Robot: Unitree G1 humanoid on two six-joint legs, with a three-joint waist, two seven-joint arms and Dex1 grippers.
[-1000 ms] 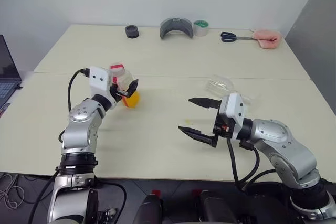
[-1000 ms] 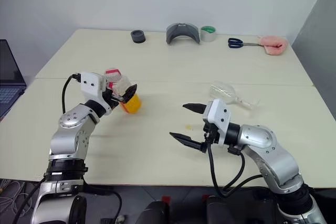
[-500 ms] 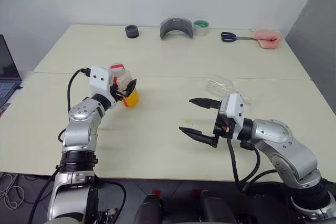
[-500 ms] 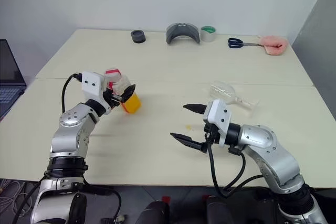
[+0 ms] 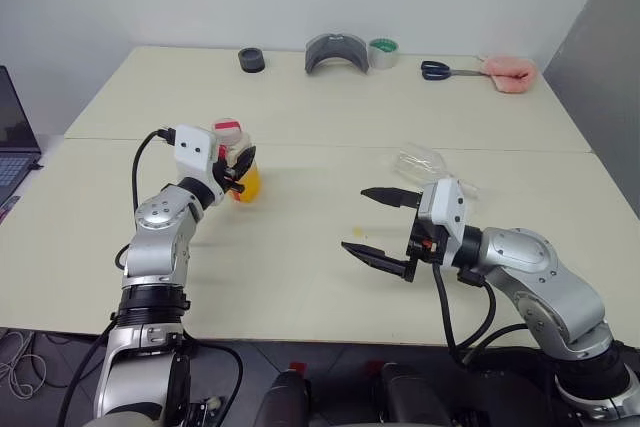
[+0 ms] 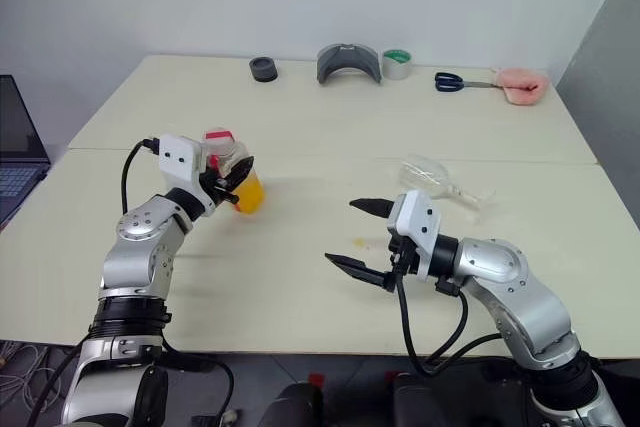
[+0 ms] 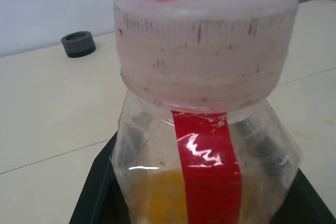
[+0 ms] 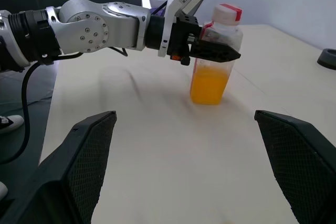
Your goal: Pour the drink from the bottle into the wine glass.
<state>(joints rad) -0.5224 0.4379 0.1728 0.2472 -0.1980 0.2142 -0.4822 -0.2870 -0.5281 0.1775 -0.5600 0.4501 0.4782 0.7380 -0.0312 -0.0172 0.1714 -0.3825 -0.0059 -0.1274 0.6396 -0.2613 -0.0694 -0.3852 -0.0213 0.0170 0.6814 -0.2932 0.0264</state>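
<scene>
The bottle (image 5: pixel 238 163) stands upright on the table at the left, with its white and red cap (image 5: pixel 228 129) on. The orange drink (image 5: pixel 249 185) fills its lower part. My left gripper (image 5: pixel 236 163) is shut on the bottle just below the cap. Up close, the left wrist view shows the cap (image 7: pixel 205 35), the red strip (image 7: pixel 206 166) and black fingers (image 7: pixel 94 205) hugging the sides. The wine glass (image 5: pixel 424 161) lies on its side right of centre. Just in front of it, my right gripper (image 5: pixel 384 226) stands open and empty, facing the bottle (image 8: pixel 214 61).
Along the table's far edge sit a black ring (image 5: pixel 251 60), a grey curved piece (image 5: pixel 336 52), a green tape roll (image 5: pixel 383 53), scissors (image 5: pixel 440 70) and a pink cloth (image 5: pixel 510 71). A laptop (image 5: pixel 10 137) stands off the left side. A small yellow spot (image 5: pixel 358 235) marks the table.
My left gripper has closed on the bottle, and the bottle has gone from tilted to upright. The right arm has not moved.
</scene>
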